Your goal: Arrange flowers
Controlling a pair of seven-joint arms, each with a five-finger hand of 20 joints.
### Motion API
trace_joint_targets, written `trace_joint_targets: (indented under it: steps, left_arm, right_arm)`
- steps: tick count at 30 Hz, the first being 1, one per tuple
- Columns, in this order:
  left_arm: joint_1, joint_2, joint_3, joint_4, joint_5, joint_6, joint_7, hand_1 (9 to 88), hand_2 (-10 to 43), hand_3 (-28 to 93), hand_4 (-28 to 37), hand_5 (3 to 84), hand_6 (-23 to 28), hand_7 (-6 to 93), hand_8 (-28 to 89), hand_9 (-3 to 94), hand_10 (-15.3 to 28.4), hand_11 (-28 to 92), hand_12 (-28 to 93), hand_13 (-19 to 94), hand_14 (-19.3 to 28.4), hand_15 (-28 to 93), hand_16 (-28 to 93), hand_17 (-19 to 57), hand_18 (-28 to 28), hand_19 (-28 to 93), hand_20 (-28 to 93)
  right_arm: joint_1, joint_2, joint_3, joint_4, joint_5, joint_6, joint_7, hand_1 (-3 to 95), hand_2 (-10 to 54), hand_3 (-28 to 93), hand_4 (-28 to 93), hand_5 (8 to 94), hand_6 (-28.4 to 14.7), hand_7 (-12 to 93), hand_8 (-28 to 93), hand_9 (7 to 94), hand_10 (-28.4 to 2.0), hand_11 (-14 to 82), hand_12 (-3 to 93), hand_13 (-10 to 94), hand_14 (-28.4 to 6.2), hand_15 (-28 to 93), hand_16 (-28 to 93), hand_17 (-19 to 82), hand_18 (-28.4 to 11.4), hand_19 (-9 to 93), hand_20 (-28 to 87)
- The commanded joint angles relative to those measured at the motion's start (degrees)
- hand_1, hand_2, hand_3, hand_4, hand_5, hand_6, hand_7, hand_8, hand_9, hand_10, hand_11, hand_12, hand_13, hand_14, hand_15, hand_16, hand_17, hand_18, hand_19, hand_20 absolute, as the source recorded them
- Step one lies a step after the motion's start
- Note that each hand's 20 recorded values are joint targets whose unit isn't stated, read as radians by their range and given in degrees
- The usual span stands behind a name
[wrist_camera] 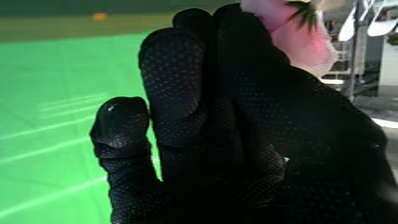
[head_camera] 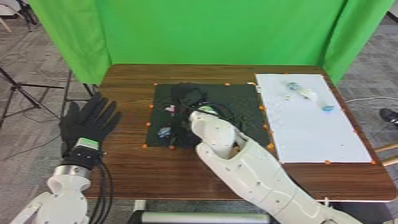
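My right hand [head_camera: 185,95] is over the dark mat [head_camera: 240,97], with a pink flower [head_camera: 170,108] beside it. In the right wrist view, the fingers of my right hand [wrist_camera: 240,110] and its thumb come together at the pink flower [wrist_camera: 302,42], whose green leaf shows against the petals; its stem is hidden by the glove. A blue flower [head_camera: 164,132] is low on the mat's left part. On the white sheet [head_camera: 315,135] is a pale, clear thing with blue ends [head_camera: 328,108]. My left hand [head_camera: 87,120] stays open by the table's left edge.
The brown table [head_camera: 133,175] surrounds the mat and the sheet, with small orange markers along their edges. A green curtain [head_camera: 213,30] hangs behind it. Thin black cables loop near my right wrist, and a tripod stands on the floor to the left.
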Motion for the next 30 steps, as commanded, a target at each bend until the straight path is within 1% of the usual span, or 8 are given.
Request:
trace_joint_targets:
  steps: [1, 4, 8, 16, 20, 24, 28, 30]
  left_arm:
    - [-0.2, -0.27, 0.43, -0.73, -1.10, 1.55, -0.33, 27.3, 12.8, 72, -28.3, 39.7, 6.9, 13.6, -9, 34.4, 12.5, 20, 11, 24, 13.2, 34, -7, -4.9, 13.3, 34, 10]
    - [0.0, -0.23, 0.49, -0.88, -1.60, 2.21, 0.26, 27.3, 12.8, 72, -28.3, 39.8, 7.0, 13.7, -9, 34.4, 12.5, 20, 11, 24, 13.2, 34, -7, -5.0, 13.3, 34, 10]
    - [0.2, -0.06, 0.66, -0.84, -1.62, 1.45, 1.10, 27.4, 13.1, 72, -28.3, 39.9, 7.0, 13.8, -9, 34.6, 12.5, 20, 11, 24, 13.3, 35, -7, -4.9, 13.3, 34, 10]
    - [0.6, -0.09, 0.56, -1.36, -2.30, 2.54, 1.24, 27.3, 13.2, 72, -28.3, 39.6, 6.9, 13.8, -10, 34.7, 12.5, 20, 11, 24, 13.4, 35, -8, -5.0, 13.4, 35, 10]
    - [0.8, -0.37, 0.39, -1.38, -2.13, 2.35, 1.15, 27.3, 13.1, 72, -28.3, 38.0, 6.7, 14.1, -10, 34.3, 12.4, 20, 11, 24, 13.5, 35, -8, -5.0, 13.5, 35, 10]
    - [1.3, -1.41, -0.28, -1.26, -1.37, 1.45, 0.11, 27.3, 13.0, 72, -28.3, 36.8, 6.4, 14.6, -10, 33.8, 12.5, 20, 11, 24, 13.5, 35, -8, -5.0, 13.5, 35, 10]
    - [2.7, -1.95, -1.55, -1.61, -0.59, 0.76, -0.45, 27.3, 12.9, 72, -28.3, 36.6, 6.3, 15.0, -10, 33.5, 12.4, 20, 11, 24, 13.5, 35, -8, -5.0, 13.5, 35, 10]
    - [3.1, -1.91, -2.00, -1.72, -0.67, 0.33, -0.14, 27.3, 12.8, 72, -28.3, 36.6, 6.4, 15.0, -10, 33.5, 12.4, 20, 11, 24, 13.4, 35, -8, -5.0, 13.5, 35, 10]
  right_arm:
    - [-0.3, -0.2, -1.6, 0.7, -1.4, 0.5, -0.1, 60.7, -8.3, 72, -28, 74.4, -0.4, 29, 3, 81.4, -9.4, 5.3, 32.0, 76, -4.5, 51, 38, 41, -20.6, 90, 39]
    - [-0.3, -0.5, -1.3, 0.7, -1.2, 0.0, 0.0, 60.7, -8.2, 72, -28, 74.3, -0.4, 29, 2, 81.4, -9.4, 5.3, 32.0, 76, -4.6, 51, 38, 41, -20.6, 90, 39]
    - [0.0, -0.5, -1.5, 0.9, -1.1, 0.8, 0.5, 60.4, -8.5, 72, -28, 72.2, -0.5, 29, 0, 80.6, -9.5, 5.5, 31.6, 76, -4.6, 51, 38, 41, -20.8, 90, 39]
    - [-0.5, 0.0, -1.2, -0.1, -0.5, 0.7, 0.9, 58.0, -9.5, 75, -28, 66.4, -2.0, 26, -2, 71.3, -12.1, 12.0, 22.3, 73, -4.2, 49, 39, 41, -21.1, 91, 37]
    - [-1.0, 0.2, -0.5, -1.0, -0.1, 1.3, 1.6, 56.8, -9.5, 75, -28, 65.1, -2.4, 25, -3, 67.4, -13.5, 14.8, 17.3, 73, -4.4, 49, 39, 41, -21.1, 91, 37]
    - [-2.3, 2.6, 2.3, -5.6, -1.6, 0.5, 3.4, 55.1, -9.5, 75, -28, 62.9, -2.9, 24, -5, 64.2, -14.4, 14.8, 15.7, 72, -4.9, 49, 38, 41, -21.2, 91, 36]
    - [-4.5, 7.4, 6.3, -12.6, -0.1, 3.2, 7.0, 53.6, -9.5, 76, -28, 59.7, -4.0, 22, -13, 60.3, -15.7, 13.9, 14.8, 71, -5.4, 50, 36, 41, -21.4, 91, 34]
    - [-5.9, 10.4, 9.2, -16.1, 1.5, 3.0, 9.5, 51.4, -9.5, 76, -28, 57.0, -5.0, 20, -13, 57.9, -16.4, 13.0, 14.7, 68, -7.2, 52, 33, 40, -21.5, 90, 32]
